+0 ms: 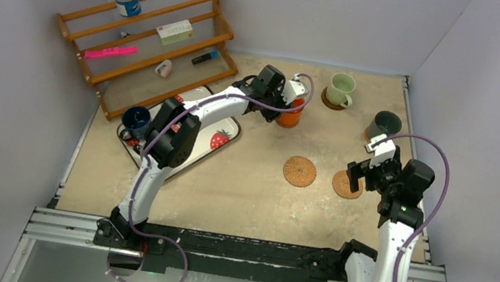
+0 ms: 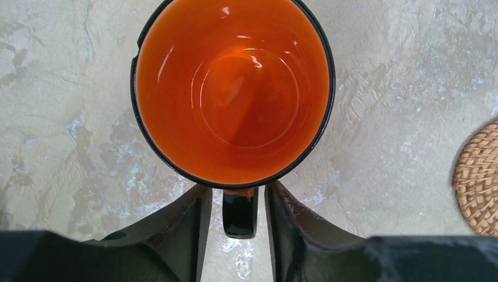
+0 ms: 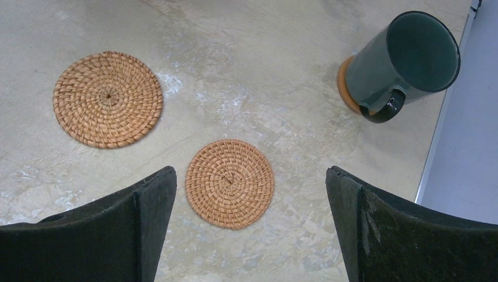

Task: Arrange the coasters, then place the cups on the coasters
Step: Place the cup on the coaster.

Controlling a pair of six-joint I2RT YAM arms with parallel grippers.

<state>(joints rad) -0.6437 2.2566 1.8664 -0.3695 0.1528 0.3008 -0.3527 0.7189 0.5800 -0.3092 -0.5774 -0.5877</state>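
White-shelled left arm (image 1: 216,106) and right arm (image 1: 390,246), black joints, a purple cable (image 1: 445,184) looping along each; right gripper (image 3: 251,170) fingers (image 3: 141,229) are dark, scuffed wedges.

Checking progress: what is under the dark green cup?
A brown coaster; only its edge shows beside the dark green cup, which covers the rest.

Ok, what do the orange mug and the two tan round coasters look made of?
Orange black-rimmed mug: likely glazed ceramic, going by the glossy highlights inside. Nearer tan round coaster and farther tan round coaster: woven rattan or wicker, matte, spiral weave visible.
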